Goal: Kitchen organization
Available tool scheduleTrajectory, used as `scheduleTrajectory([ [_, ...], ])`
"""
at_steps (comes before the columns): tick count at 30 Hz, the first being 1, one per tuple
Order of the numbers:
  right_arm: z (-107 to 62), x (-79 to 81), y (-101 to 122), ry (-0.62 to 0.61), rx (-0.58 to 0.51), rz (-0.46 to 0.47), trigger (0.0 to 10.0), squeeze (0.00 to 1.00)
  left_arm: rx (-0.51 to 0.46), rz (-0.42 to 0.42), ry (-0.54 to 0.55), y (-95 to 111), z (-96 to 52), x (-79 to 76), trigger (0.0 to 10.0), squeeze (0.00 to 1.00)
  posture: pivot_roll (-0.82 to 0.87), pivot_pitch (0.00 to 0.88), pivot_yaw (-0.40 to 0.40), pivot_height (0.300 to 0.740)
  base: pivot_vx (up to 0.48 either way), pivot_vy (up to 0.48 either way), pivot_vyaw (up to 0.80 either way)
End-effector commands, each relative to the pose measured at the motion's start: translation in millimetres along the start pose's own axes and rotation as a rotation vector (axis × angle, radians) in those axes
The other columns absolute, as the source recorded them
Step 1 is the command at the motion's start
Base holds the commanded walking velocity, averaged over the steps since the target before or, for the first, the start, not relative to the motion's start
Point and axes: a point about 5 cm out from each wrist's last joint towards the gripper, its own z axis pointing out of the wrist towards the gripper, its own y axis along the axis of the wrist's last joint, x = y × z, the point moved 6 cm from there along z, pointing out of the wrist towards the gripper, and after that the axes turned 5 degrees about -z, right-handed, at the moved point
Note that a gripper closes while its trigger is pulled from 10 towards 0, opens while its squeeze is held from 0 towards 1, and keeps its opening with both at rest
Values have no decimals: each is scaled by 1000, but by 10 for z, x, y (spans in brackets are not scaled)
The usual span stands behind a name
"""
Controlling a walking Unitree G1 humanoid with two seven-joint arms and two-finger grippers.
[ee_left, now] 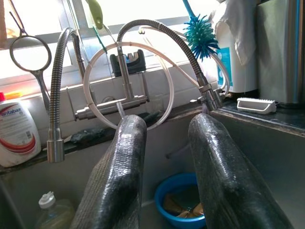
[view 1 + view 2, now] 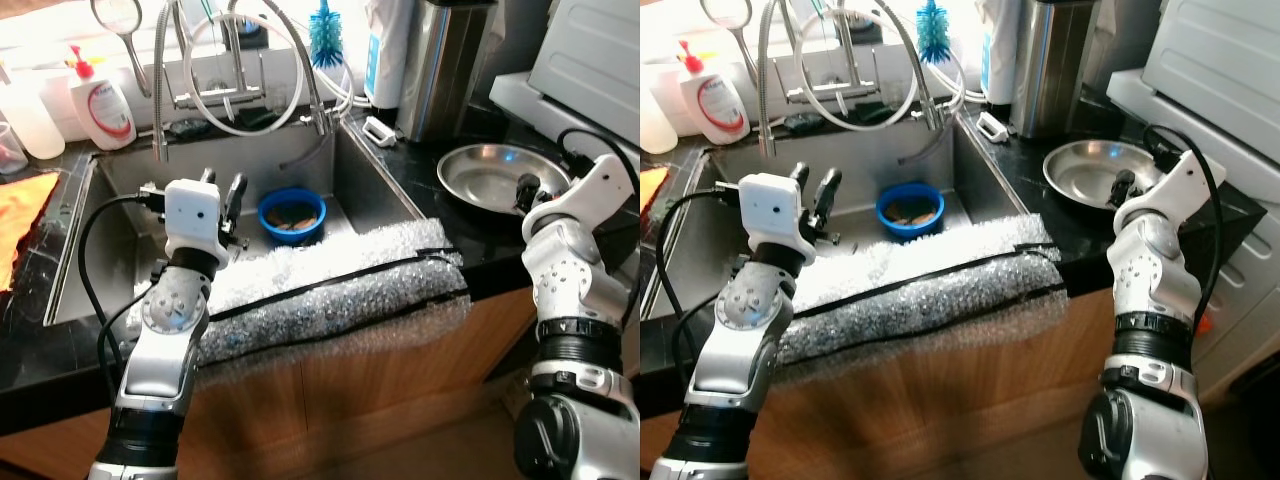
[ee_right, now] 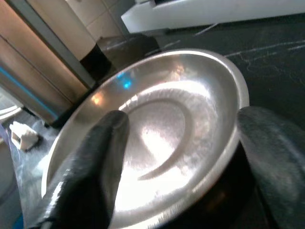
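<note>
A blue bowl (image 2: 292,215) with brownish scraps in it sits on the floor of the steel sink (image 2: 375,180). My left gripper (image 2: 223,192) hovers above the sink just left of that bowl, open, holding nothing and aimed at the coiled faucets (image 1: 128,90). On the black counter to the right lies a shallow steel bowl (image 2: 490,175). My right gripper (image 3: 186,121) is open at its near rim. One finger (image 3: 90,162) reaches over the inside and the other stands outside the rim.
Bubble wrap (image 2: 330,285) pads the sink's front edge. A soap bottle (image 2: 100,105) and an orange cloth (image 2: 20,225) are at the left. A blue brush (image 2: 325,35), a steel canister (image 2: 440,65) and a white appliance (image 2: 590,60) stand at the back and right.
</note>
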Motion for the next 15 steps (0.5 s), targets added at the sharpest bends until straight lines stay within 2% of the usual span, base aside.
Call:
scheduleTrajectory([
  [1,23,10,135,-17,-34,19,10000,1000,-19,13,-6,57,30,18,10000,0,-68,0,40,740,0,0,0],
  [3,58,17,184,-25,-42,27,10000,1000,-18,13,-7,53,29,13,10000,0,-68,0,40,740,0,0,0],
  [4,84,18,204,-32,-43,28,10000,8,-17,11,-8,51,28,5,10000,0,-69,0,39,740,0,0,0],
  [10,116,-19,233,-81,-48,82,10000,0,-12,8,-13,43,21,-7,10000,0,-64,5,37,740,0,0,0],
  [15,138,-66,228,-116,-45,79,10000,0,-10,9,-12,43,20,-2,10000,0,-61,7,35,740,0,0,0],
])
